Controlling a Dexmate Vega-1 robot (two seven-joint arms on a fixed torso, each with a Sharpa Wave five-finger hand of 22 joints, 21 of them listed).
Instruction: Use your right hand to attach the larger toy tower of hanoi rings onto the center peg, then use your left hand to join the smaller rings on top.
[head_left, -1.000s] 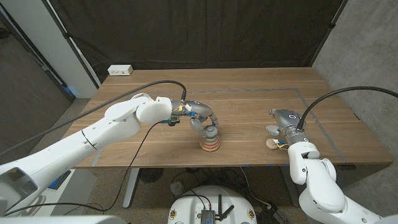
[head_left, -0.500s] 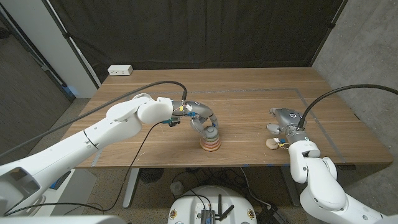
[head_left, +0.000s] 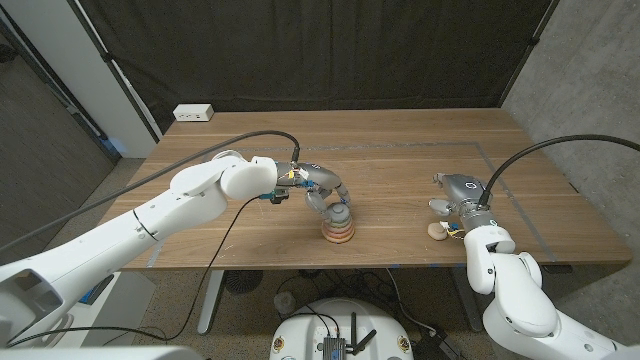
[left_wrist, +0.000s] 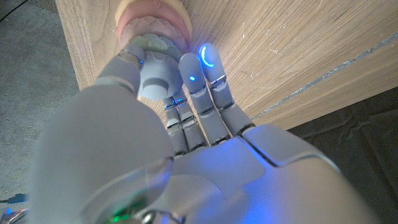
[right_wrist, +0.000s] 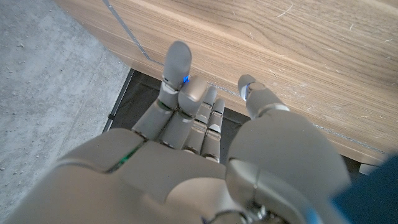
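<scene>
Left hand (head_left: 325, 192) pinches small grey ring (head_left: 340, 213) atop ring stack (head_left: 338, 231) near table's (head_left: 400, 160) front edge; right hand (head_left: 458, 197) empty, fingers spread, near right edge.

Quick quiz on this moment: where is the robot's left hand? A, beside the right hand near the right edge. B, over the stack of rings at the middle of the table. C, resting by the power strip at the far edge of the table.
B: in the head view the left hand is at the ring stack mid-table, fingers on its top grey piece, while the right hand waits apart.
</scene>
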